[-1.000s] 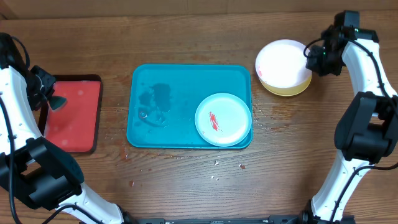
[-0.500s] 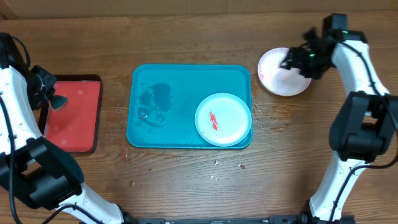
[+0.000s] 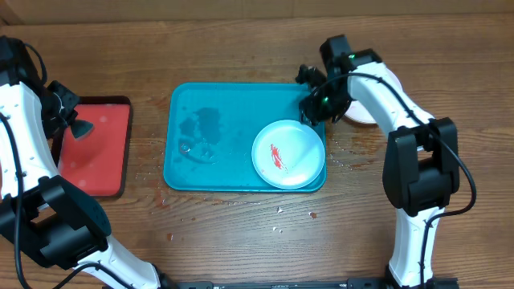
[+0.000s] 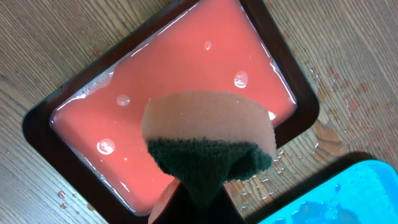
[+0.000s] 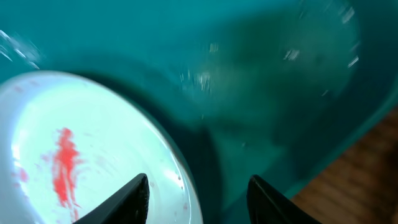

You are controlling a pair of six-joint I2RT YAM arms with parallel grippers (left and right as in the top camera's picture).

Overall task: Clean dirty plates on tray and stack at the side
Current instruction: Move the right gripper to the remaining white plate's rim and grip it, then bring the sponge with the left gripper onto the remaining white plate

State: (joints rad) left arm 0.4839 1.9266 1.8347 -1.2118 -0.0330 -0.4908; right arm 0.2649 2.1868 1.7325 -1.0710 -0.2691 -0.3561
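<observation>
The teal tray (image 3: 217, 160) lies mid-table with water patches on its left half. A pale aqua plate (image 3: 287, 154) with a red smear sits in the tray's front right corner. In the right wrist view, the plate (image 5: 81, 149) has its rim between the spread fingers of my right gripper (image 5: 199, 202), which is open and touches nothing. From overhead the right gripper (image 3: 315, 104) hovers over the tray's back right corner. A white plate (image 3: 359, 115) lies right of the tray, mostly hidden by the arm. My left gripper (image 3: 71, 126) is shut on a sponge (image 4: 208, 134).
A dark tray (image 3: 96, 160) filled with red, bubbly liquid lies at the far left, under the sponge. Water drops and crumbs dot the wood in front of and right of the teal tray. The teal tray's corner (image 4: 348, 193) shows in the left wrist view.
The right gripper let go at the plates beside the tray and swung left to the tray's back right corner, over the aqua plate's rim. The left arm stayed put.
</observation>
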